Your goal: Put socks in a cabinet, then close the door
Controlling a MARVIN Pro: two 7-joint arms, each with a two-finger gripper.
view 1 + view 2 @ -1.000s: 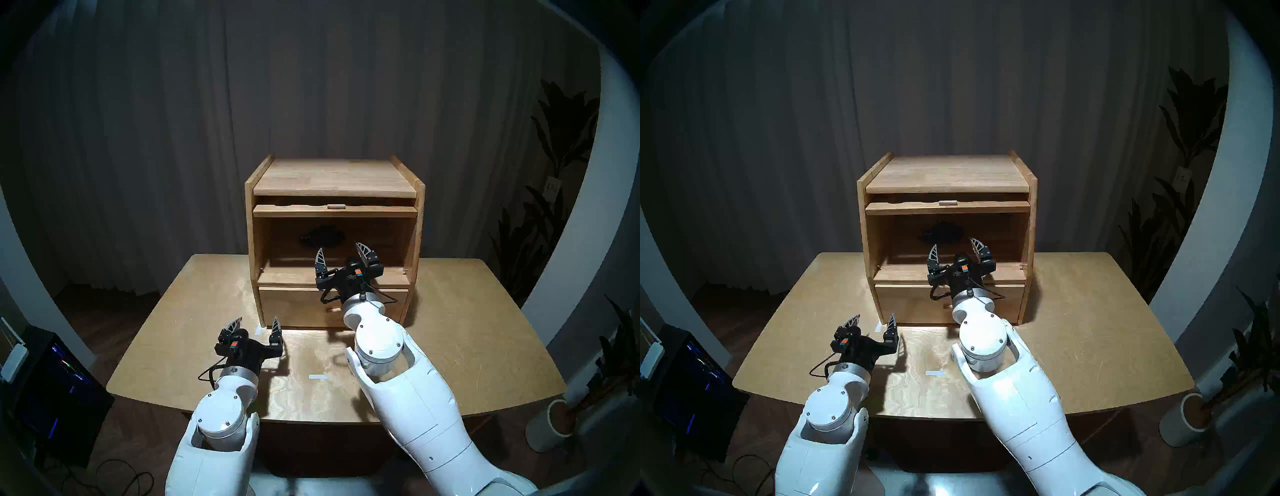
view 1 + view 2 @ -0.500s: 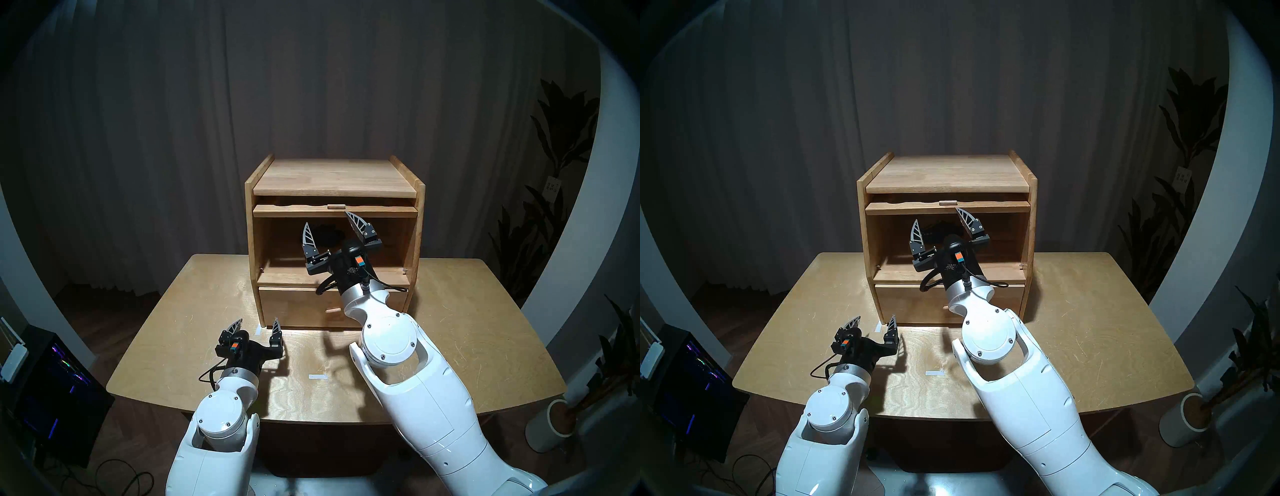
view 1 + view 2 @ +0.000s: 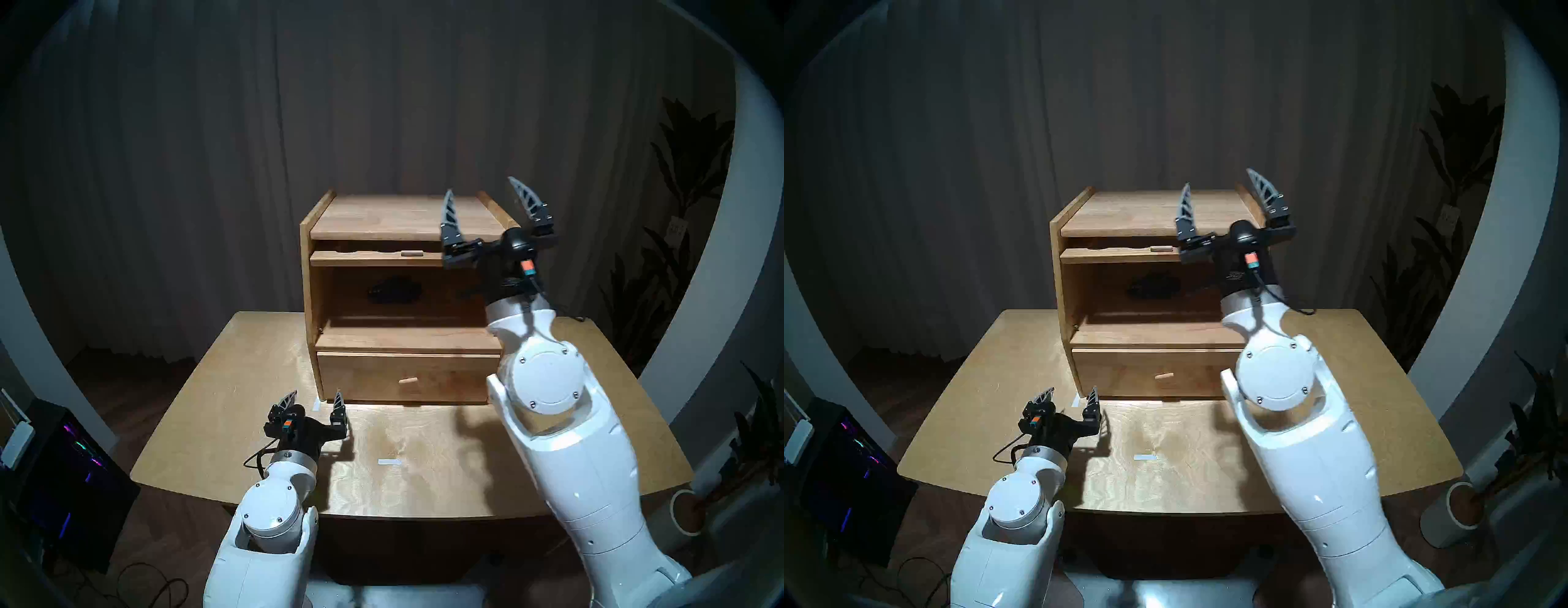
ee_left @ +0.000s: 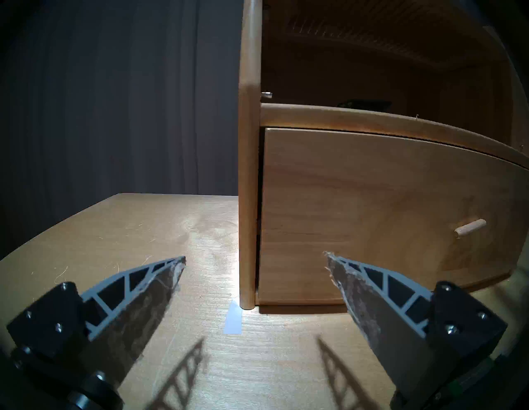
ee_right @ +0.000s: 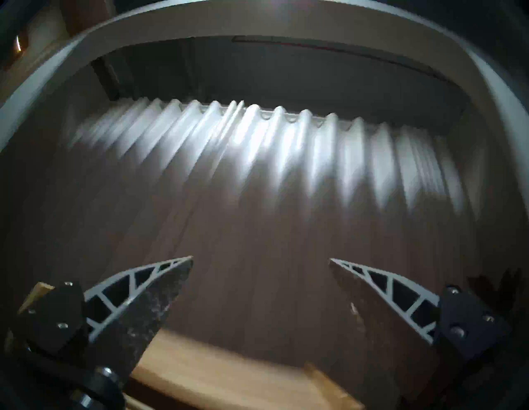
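Observation:
The light-wood cabinet (image 3: 314,297) stands at the table's back, its upper compartment open. The navy socks (image 3: 394,291) lie inside at the back; they also show in the head right view (image 3: 1153,286) and as a dark sliver in the left wrist view (image 4: 363,103). The door (image 3: 373,258) lies flat under the top board, with only its front edge and tab handle (image 3: 411,253) showing. My right gripper (image 3: 479,187) is open and empty, raised at the cabinet's upper right corner. My left gripper (image 3: 315,391) is open and empty, low over the table at the cabinet's front left corner (image 4: 246,297).
The shut drawer with its peg knob (image 3: 408,380) sits below the compartment. White tape marks (image 3: 389,461) lie on the table (image 3: 572,403). A lit computer case (image 3: 63,467) stands at the left, a potted plant (image 3: 687,511) at the right, and a curtain behind.
My right gripper, still open, has risen from the compartment's mouth and swung right to the cabinet's top right corner. The socks stay inside. The left arm has not moved.

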